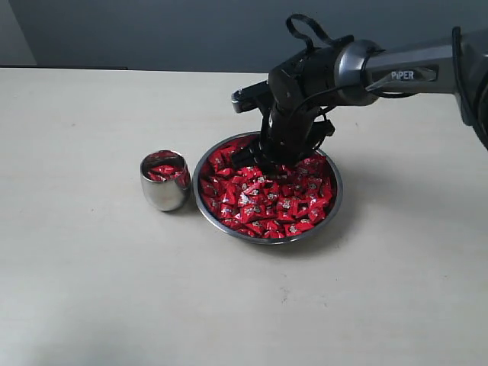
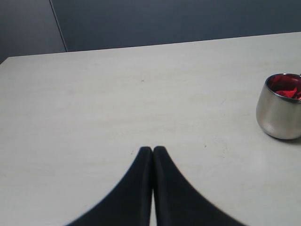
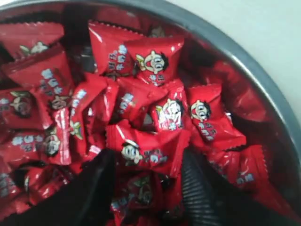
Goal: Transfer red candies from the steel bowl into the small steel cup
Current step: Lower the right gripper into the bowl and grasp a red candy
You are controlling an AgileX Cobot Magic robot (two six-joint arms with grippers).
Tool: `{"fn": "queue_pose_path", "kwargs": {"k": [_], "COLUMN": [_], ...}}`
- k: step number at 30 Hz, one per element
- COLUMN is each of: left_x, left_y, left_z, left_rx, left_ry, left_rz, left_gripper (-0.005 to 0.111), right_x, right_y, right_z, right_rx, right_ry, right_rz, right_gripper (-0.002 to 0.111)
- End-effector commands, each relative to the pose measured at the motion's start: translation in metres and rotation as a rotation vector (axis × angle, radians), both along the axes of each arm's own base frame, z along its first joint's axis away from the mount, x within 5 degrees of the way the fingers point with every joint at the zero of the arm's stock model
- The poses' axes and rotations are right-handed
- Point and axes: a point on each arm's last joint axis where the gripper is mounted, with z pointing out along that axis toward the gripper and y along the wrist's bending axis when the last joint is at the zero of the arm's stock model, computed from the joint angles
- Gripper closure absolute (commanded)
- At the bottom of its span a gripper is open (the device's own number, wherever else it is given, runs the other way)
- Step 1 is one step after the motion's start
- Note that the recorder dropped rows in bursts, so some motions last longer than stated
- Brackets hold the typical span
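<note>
The steel bowl [image 1: 266, 241] sits mid-table, heaped with red candies [image 1: 267, 202]. My right gripper [image 1: 259, 156] is lowered into the pile at the bowl's back middle. In the right wrist view it [image 3: 146, 156] stands open, its black fingers [image 3: 96, 188] pushed down on either side of one candy [image 3: 149, 149], inside the bowl's rim [image 3: 244, 56]. The small steel cup [image 1: 164, 191] stands upright just left of the bowl with a few red candies [image 1: 164, 169] inside. My left gripper [image 2: 153, 149] is shut and empty over bare table, the cup [image 2: 280, 117] well off to its side.
The pale tabletop [image 1: 91, 290] stretches wide around the bowl and cup. A dark wall [image 1: 152, 30] runs behind the table's far edge. The left arm does not show in the exterior view.
</note>
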Motion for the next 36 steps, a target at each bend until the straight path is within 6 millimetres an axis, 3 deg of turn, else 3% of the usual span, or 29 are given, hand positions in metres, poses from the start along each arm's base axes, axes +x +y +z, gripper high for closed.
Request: {"fn": "queue_pose_path", "kwargs": {"k": [1,2,14,18,21,26,28,33,34,36], "left_x": [0.000,0.000,0.000,0.000,0.000,0.000,0.000,0.000,0.000,0.000], "left_y": [0.000,0.000,0.000,0.000,0.000,0.000,0.000,0.000,0.000,0.000], "left_z": [0.004,0.004,0.004,0.004,0.004,0.004,0.004,0.004,0.004,0.004], "left_rx": [0.002,0.002,0.002,0.002,0.002,0.002,0.002,0.002,0.002,0.002], "left_ry": [-0.018,-0.018,-0.018,-0.018,-0.018,-0.018,-0.018,-0.018,-0.018,-0.018], "left_rz": [-0.008,-0.008,-0.008,-0.008,-0.008,-0.008,-0.008,-0.008,-0.008,-0.008], "left_gripper": [0.106,0.106,0.106,0.106,0.106,0.106,0.106,0.106,0.106,0.106], "right_x": [0.004,0.005,-0.007,-0.012,-0.008,0.000,0.001,0.005,0.006,0.007], "right_y": [-0.001,-0.001,0.001,0.005,0.002,-0.001,0.001,0.006,0.006,0.006], "right_z": [0.000,0.003,0.067,0.072,0.061,0.030,0.019,-0.004,-0.005,-0.007], "right_rx": [0.019,0.028,0.114,0.112,0.087,0.065,0.068,0.089,0.088,0.078], "right_ry": [-0.014,-0.022,-0.112,-0.120,-0.094,-0.033,-0.025,-0.020,-0.026,-0.034], "right_rz": [-0.007,-0.008,0.001,0.030,0.016,-0.017,-0.018,-0.027,-0.024,-0.031], "right_gripper": [0.094,0.110,0.109,0.109,0.102,0.061,0.055,0.058,0.063,0.090]}}
